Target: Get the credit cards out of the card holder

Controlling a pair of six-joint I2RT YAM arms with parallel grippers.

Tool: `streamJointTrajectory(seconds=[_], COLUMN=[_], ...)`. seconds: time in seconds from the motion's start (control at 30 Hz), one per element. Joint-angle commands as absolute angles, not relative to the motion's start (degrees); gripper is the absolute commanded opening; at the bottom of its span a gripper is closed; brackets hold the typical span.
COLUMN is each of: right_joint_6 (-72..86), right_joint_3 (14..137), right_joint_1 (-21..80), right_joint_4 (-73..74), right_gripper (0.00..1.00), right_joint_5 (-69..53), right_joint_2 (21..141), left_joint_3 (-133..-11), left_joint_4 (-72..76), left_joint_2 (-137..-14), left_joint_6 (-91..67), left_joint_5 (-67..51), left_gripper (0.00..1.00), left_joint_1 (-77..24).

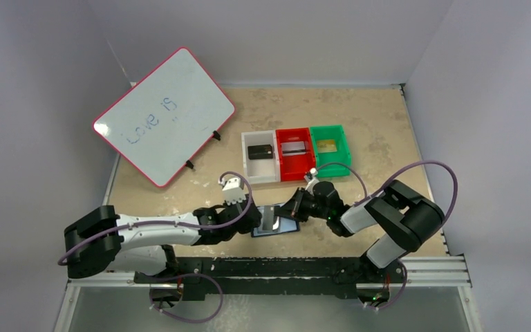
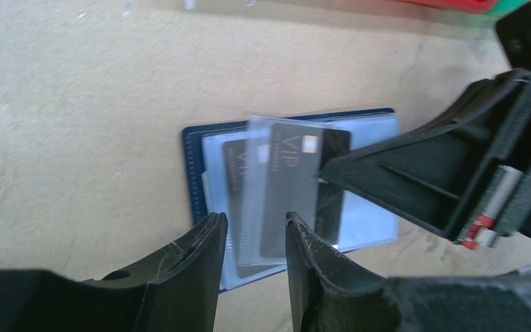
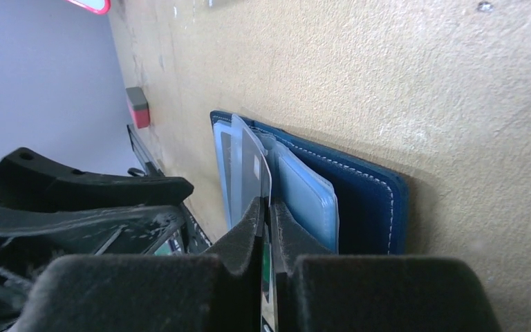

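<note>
Holder (image 2: 195,166) lay open on the table between both arms. Right gripper (image 3: 268,207) pinched a clear sleeve with a card (image 2: 290,187) inside; left gripper (image 2: 254,232) hovered open. Unpinned, the holder might drag along.

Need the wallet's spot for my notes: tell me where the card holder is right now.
The card holder lies open on the table's near edge in the top view, between the left gripper and the right gripper, in front of the white bin.
</note>
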State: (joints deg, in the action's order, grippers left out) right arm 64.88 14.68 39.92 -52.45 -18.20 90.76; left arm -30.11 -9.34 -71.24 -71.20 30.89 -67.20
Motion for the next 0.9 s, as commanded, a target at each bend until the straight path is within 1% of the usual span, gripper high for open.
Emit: streamJointTrajectory(seconds=[0.0,0.07,0.2,0.37,0.53,0.63,0.73,0.8,0.87], right_joint_6=[61.7,61.9,62.1,62.7,62.8,62.8,63.8,65.4,66.5], right_joint_3=[14.9,14.8,14.5,13.9,13.4,13.2,12.5,11.5,10.4], right_joint_1=[39.7,39.7,39.6,39.6,39.6,39.6,39.6,39.7,39.7], right_joint_4=[-51.8,-51.8,-52.5,-52.6,-51.8,-51.7,-55.5,-59.0,-62.2], right_gripper=[0.03,0.03,0.03,0.04,0.06,0.12,0.23,0.26,0.26], right_joint_5=[-19.3,-19.0,-19.1,-18.4,-18.1,-18.5,-18.2,-19.3,-19.9], right_joint_2=[92.4,92.8,93.5,92.8,90.6,89.7,89.5,90.2,91.1], left_joint_3=[-34.9,-35.4,-35.0,-31.9,-29.9,-29.9,-30.0,-29.9,-29.9], left_joint_4=[-4.2,-0.4,0.9,1.6,1.1,0.7,-0.1,-0.4,-0.5], left_joint_2=[-71.6,-73.7,-77.7,-81.2,-83.7,-84.0,-83.6,-83.3,-83.0], left_joint_6=[-65.4,-63.5,-65.1,-69.1,-70.6,-70.5,-70.6,-70.7,-70.7], left_joint_5=[28.0,24.7,22.4,24.1,24.5,24.4,24.8,24.9,25.0], left_gripper=[0.37,0.37,0.32,0.3,0.28,0.28,0.28,0.27,0.27], left_joint_1=[-67.4,-67.4,-67.0,-66.8,-66.9,-67.0,-67.0,-67.0,-67.1])
